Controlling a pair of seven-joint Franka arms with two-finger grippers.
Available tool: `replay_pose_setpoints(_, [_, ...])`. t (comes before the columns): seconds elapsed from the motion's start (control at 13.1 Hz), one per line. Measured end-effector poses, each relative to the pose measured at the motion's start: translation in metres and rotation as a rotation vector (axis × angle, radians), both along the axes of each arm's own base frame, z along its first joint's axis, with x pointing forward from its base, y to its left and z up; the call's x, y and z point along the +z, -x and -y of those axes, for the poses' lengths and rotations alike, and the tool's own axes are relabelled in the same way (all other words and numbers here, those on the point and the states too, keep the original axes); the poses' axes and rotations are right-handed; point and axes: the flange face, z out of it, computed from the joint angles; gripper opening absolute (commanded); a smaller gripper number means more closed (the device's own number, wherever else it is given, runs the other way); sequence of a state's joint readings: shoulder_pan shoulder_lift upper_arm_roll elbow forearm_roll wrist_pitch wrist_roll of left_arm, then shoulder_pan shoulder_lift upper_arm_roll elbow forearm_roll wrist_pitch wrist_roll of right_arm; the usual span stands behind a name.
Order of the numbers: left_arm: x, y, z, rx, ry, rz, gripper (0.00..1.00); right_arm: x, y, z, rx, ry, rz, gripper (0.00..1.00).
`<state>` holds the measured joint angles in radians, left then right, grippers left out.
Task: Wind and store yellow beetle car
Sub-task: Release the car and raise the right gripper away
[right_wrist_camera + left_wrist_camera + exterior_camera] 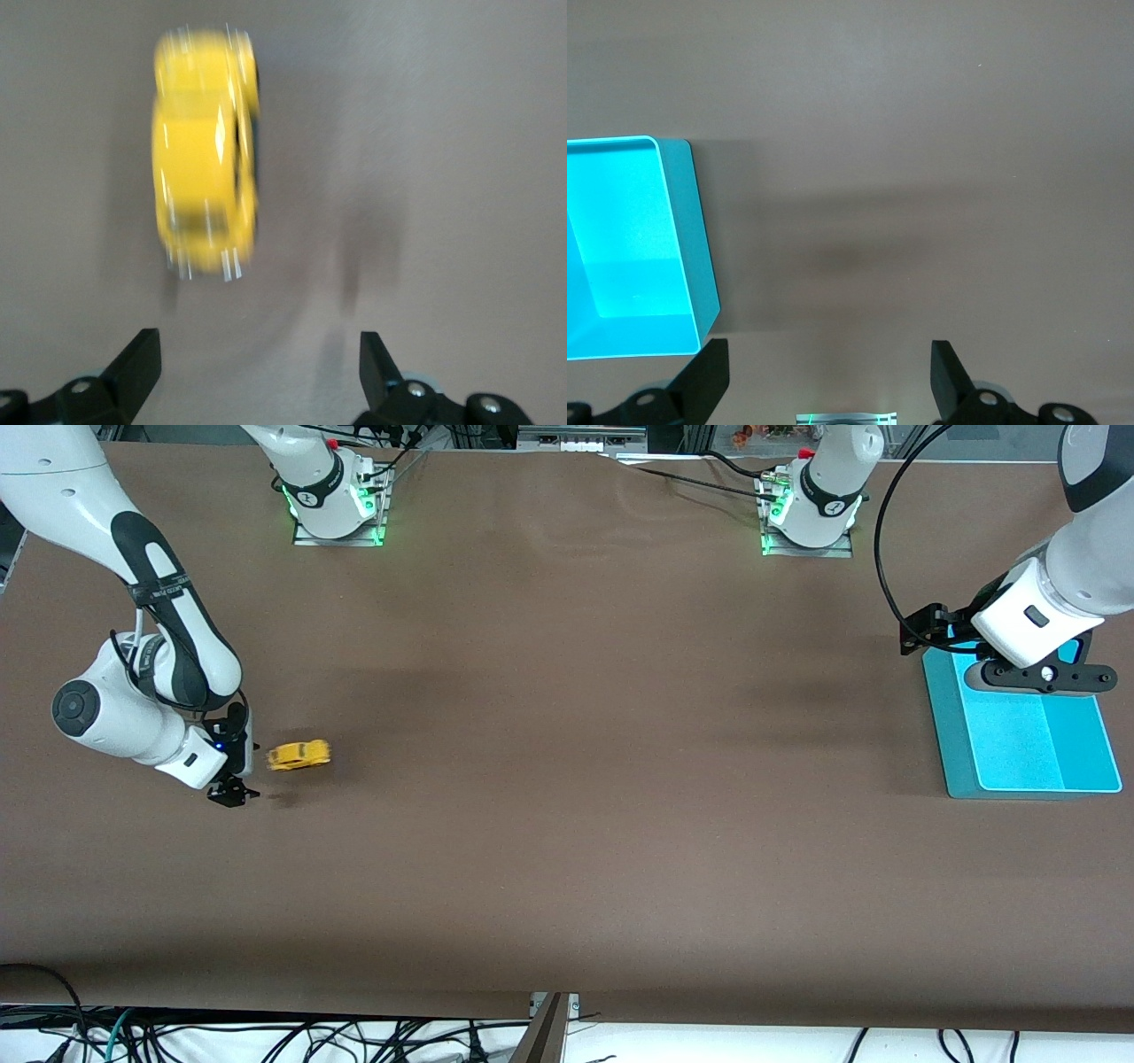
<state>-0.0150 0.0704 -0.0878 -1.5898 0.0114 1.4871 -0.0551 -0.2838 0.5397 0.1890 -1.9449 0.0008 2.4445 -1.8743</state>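
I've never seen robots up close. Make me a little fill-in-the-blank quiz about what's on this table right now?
1. The toy car on the table is ____ in colour.
2. The right gripper is ____, holding nothing.
3. The left gripper hangs beside a ____ tray.
4. The car lies toward the ____ arm's end of the table.

Missing words: yellow; open; blue; right

Brown table point(567, 779): yellow beetle car point(299, 755), cyan tray point(1019, 744).

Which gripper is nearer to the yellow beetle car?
Right. The right gripper is open just beside the yellow beetle car; the left gripper waits open by the blue tray at the table's left-arm end.
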Motion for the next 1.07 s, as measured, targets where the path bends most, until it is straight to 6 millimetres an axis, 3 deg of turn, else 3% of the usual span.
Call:
replay_pose_setpoints(0.23, [0.000,0.000,0.000,0.000,0.000,0.000,1.00,0.035,-0.012,-0.008,-0.078,-0.001,-0.018,0.99])
replay_pose_setpoints(0.38, [0.000,0.000,0.000,0.000,0.000,0.000,1.00,0.083,-0.014,-0.007,-0.186,0.015,-0.041,0.99])
replay_pose_setpoints(0.61, [0.000,0.000,0.000,0.000,0.000,-0.001,1.00,0.154,-0.005,-0.009,-0.253,0.037,-0.035,0.99])
replay_pose_setpoints(1.07, [-0.002,0.002,0.000,-0.001,-0.002,-0.017,1.00,0.250,0.023,-0.012,-0.360,0.072,-0.006,0.99])
